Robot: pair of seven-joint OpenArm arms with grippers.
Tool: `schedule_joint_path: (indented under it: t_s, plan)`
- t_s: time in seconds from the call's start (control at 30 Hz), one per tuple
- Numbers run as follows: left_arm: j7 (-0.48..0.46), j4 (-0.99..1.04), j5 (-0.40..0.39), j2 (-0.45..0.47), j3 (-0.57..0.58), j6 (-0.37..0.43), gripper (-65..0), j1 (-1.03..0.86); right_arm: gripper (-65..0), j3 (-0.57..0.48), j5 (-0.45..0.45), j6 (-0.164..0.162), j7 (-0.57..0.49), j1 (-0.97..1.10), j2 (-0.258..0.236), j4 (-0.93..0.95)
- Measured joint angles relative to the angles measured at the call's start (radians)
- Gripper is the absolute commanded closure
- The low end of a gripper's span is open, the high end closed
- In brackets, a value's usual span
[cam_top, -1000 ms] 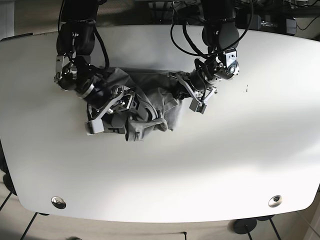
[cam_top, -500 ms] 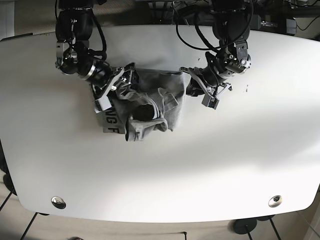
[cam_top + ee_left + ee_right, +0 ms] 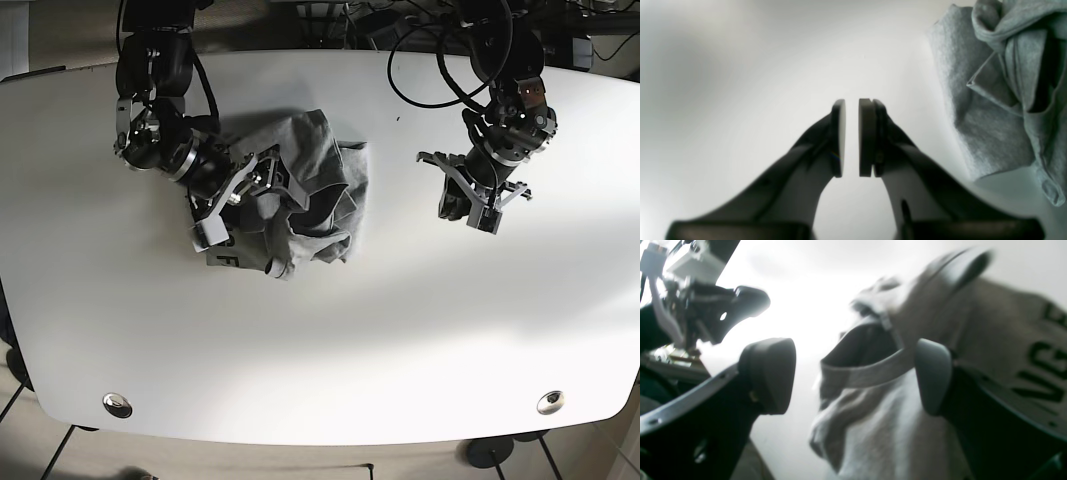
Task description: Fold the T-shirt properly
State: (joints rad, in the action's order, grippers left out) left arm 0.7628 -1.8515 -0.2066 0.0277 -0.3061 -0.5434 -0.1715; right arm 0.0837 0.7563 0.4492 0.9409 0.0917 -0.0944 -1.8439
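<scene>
Since half a second ago the left arm has pulled away from the grey T-shirt (image 3: 300, 195) and now hangs over bare white worktop (image 3: 420, 320), well apart from the cloth. Its fingers (image 3: 838, 138) are drawn nearly together with only a thin slit between the pads and nothing caught there; in the left wrist view the shirt's rumpled edge (image 3: 1003, 96) lies off to the right of the fingertips. The right arm reaches in from the far edge, elbow bent, wrist angled down over the garment. Its fingers (image 3: 933, 375) stand wide apart, and a ribbed hem band of the shirt (image 3: 870, 371) stretches across the gap between them, lying below the pads. The shirt sits bunched in a heap on the worktop, dark printed letters (image 3: 224, 260) showing at its near corner beside the right fingers (image 3: 212, 232).
</scene>
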Motion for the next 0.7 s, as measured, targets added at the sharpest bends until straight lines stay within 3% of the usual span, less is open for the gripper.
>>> schedule_joint_path:
  t_s: [0.17, 0.23, 0.33, 0.4, 0.53, 0.7]
  plan:
    - [0.007, 0.000, 0.001, -0.002, 0.000, 0.000, -5.3, -0.026, -51.7, 0.008, -0.004, -0.002, 0.005, -0.106, 0.009, 0.235]
    - [0.002, 0.000, -0.003, -0.002, 0.000, 0.000, -5.3, -0.029, -51.7, -0.060, -0.011, -0.004, -0.005, -0.171, 0.016, 0.351]
    - [0.003, 0.000, -0.003, 0.000, 0.000, 0.000, -5.3, -0.037, -51.7, -0.191, -0.012, -0.004, -0.097, -0.274, 0.122, 0.486]
    - [0.003, 0.000, -0.003, -0.001, 0.002, 0.000, -5.3, -0.037, -51.7, -0.201, 0.005, -0.004, -0.097, -0.318, 0.165, 0.510]
    - [0.004, -0.011, -0.003, -0.002, 0.005, 0.000, -5.4, -0.045, -51.7, -0.193, 0.004, -0.004, -0.100, -0.343, 0.156, 0.455]
    - [0.003, -0.042, -0.003, -0.002, 0.006, -0.004, -5.4, -0.045, -51.7, -0.192, 0.006, -0.004, -0.071, -0.346, 0.093, 0.402]
